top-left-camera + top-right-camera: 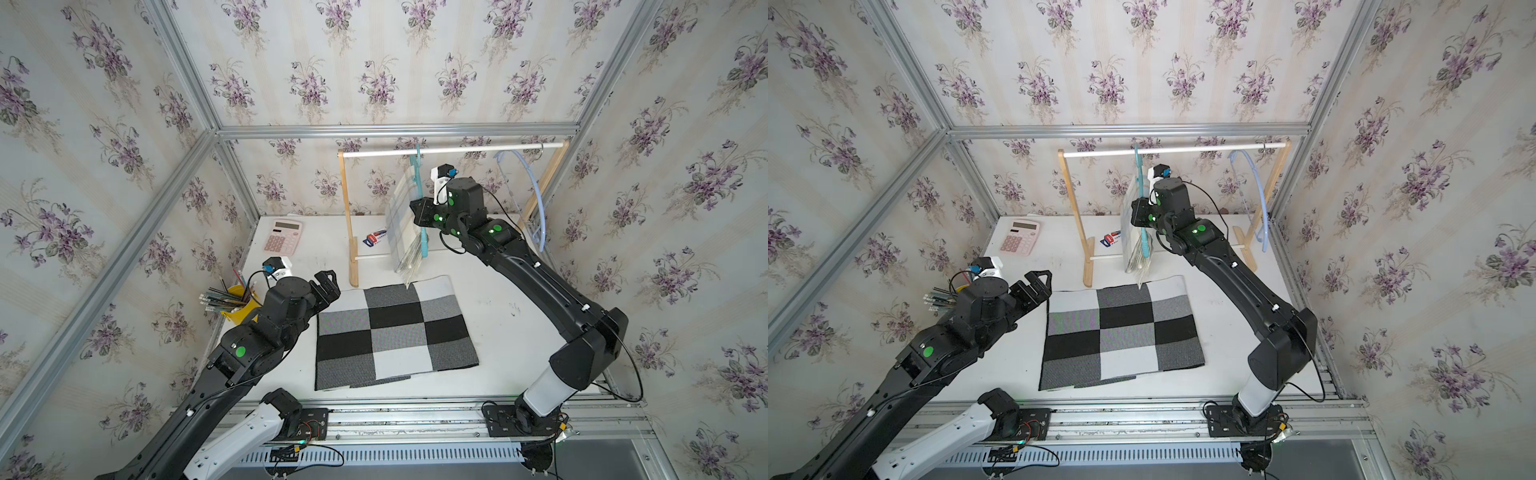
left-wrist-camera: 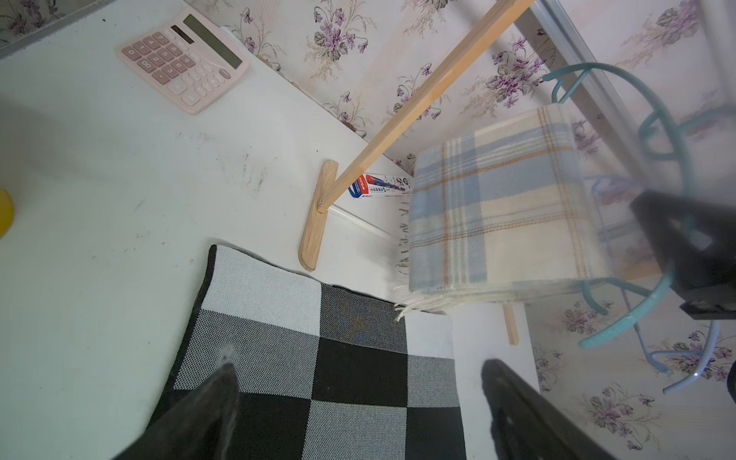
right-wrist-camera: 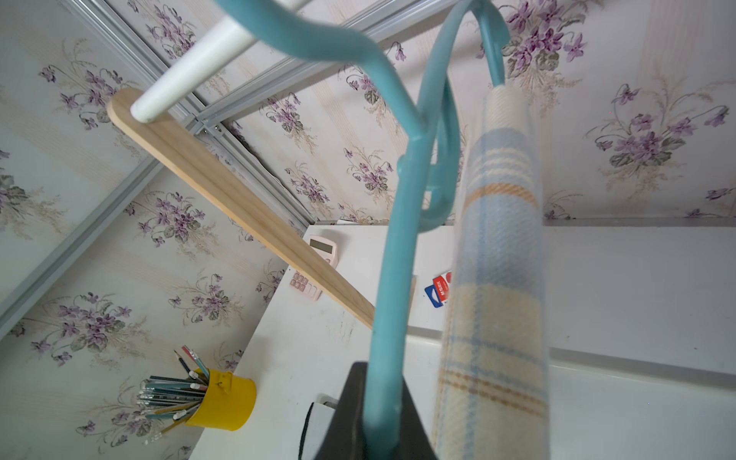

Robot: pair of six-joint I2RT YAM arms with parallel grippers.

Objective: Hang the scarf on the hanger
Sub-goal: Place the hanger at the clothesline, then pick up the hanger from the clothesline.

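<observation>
Cream-and-blue plaid woven scarf, folded several layers thick, is draped over the bar of a teal tubular hanger. The hanger's hook sits over the white rail of the pale wooden clothes rack at the back of the white worktop.

The largest loose thing on the worktop is a black, grey and white checked knitted cloth, lying flat in the middle. The scarf's fringed ends dangle just above its far edge; I cannot tell whether they touch it.

The scarf looks light, soft and limp, and its smooth folds could probably slide off the thin bar if the hanger tips. A safe hold would be on the stacked layers near the bar, not on the fringe.

The right jaws are clamped together on the hanger's lower frame, beside the scarf and not on it. The left jaws stand wide apart and empty, hovering over the checked cloth's far left corner.

A pale blue hanger hangs bare at the rail's other end. A pink calculator, a yellow pencil cup and a small red-and-blue box sit well clear.
</observation>
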